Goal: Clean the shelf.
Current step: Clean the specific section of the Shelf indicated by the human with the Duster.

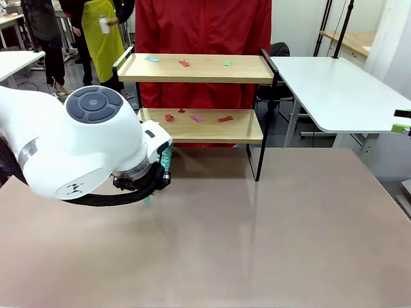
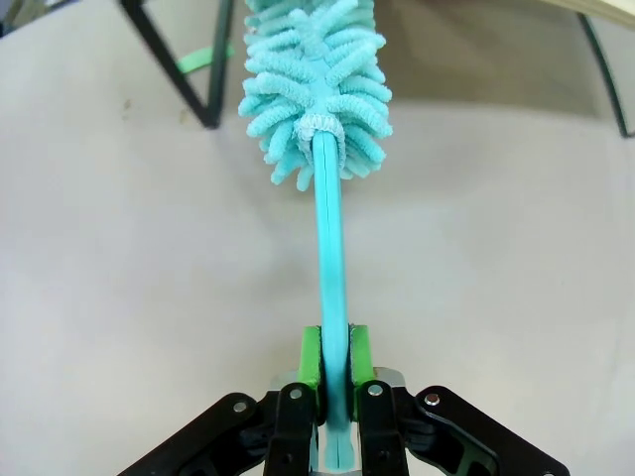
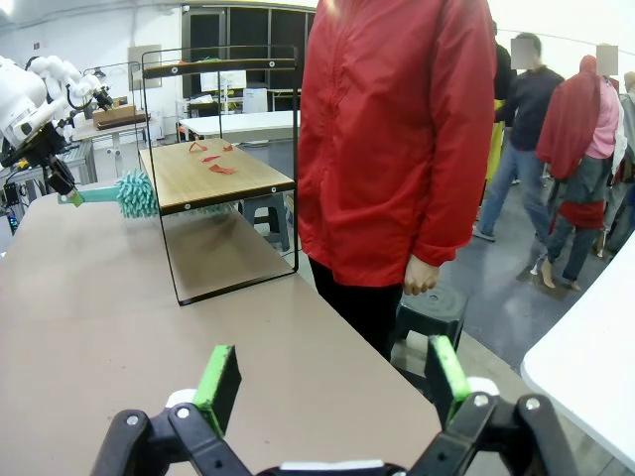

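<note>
The shelf (image 1: 192, 68) stands at the far side of the table, two light wooden boards in a black frame. Small red, blue, green and pink paper scraps (image 1: 196, 119) lie on both boards. My left gripper (image 2: 334, 347) is shut on the handle of a teal fluffy duster (image 2: 317, 79). The duster head (image 3: 134, 193) sits at the left end of the lower board (image 3: 213, 174); I cannot tell whether it touches. In the front view my left arm (image 1: 83, 141) hides most of the duster. My right gripper (image 3: 333, 382) is open and holds nothing, well away from the shelf.
A person in a red jacket (image 1: 202, 32) stands right behind the shelf. A white side table (image 1: 334, 90) sits to the right. The brown tabletop (image 1: 257, 237) in front of the shelf is bare. Other people stand in the background.
</note>
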`<state>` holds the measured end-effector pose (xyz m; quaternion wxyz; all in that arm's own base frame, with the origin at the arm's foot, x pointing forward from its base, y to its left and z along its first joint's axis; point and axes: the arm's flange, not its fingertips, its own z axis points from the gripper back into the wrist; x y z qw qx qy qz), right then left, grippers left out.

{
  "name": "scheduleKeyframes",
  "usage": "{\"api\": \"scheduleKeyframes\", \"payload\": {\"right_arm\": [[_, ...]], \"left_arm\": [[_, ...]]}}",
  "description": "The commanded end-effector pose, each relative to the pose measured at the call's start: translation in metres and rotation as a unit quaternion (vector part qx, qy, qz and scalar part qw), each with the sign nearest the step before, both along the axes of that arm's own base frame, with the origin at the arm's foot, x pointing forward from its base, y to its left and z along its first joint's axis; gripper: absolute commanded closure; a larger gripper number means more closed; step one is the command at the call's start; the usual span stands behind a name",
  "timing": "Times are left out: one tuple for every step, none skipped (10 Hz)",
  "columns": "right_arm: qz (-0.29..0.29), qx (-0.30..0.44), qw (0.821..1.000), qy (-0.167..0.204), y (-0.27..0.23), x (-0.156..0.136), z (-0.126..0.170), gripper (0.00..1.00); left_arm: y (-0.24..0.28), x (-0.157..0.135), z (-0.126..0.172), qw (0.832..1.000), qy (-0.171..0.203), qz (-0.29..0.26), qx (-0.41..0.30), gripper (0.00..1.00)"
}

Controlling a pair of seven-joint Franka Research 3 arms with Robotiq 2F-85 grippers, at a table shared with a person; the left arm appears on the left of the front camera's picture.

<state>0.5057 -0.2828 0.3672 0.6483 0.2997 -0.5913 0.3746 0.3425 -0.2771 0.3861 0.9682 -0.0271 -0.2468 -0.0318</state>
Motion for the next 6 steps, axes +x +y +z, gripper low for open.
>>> {"api": "scheduleKeyframes", "payload": {"right_arm": [[-0.007, -0.008, 1.0, 0.011, 0.004, 0.0, 0.007, 0.0], [-0.007, -0.008, 1.0, 0.011, 0.004, 0.0, 0.007, 0.0], [-0.007, -0.008, 1.0, 0.011, 0.004, 0.0, 0.007, 0.0], [-0.007, -0.008, 1.0, 0.011, 0.004, 0.0, 0.007, 0.0], [-0.007, -0.008, 1.0, 0.011, 0.004, 0.0, 0.007, 0.0], [-0.007, -0.008, 1.0, 0.011, 0.004, 0.0, 0.007, 0.0]], "left_arm": [[0.027, -0.013, 0.016, 0.997, 0.017, -0.072, -0.003, 0.86], [0.038, -0.015, 0.02, 0.995, 0.025, -0.099, -0.007, 0.86], [0.049, -0.016, 0.024, 0.992, 0.031, -0.121, -0.007, 0.86], [0.06, -0.016, 0.027, 0.988, 0.039, -0.147, -0.006, 0.86], [0.069, -0.018, 0.028, 0.984, 0.045, -0.174, -0.012, 0.86], [0.079, -0.019, 0.03, 0.978, 0.048, -0.204, -0.017, 0.86]]}}
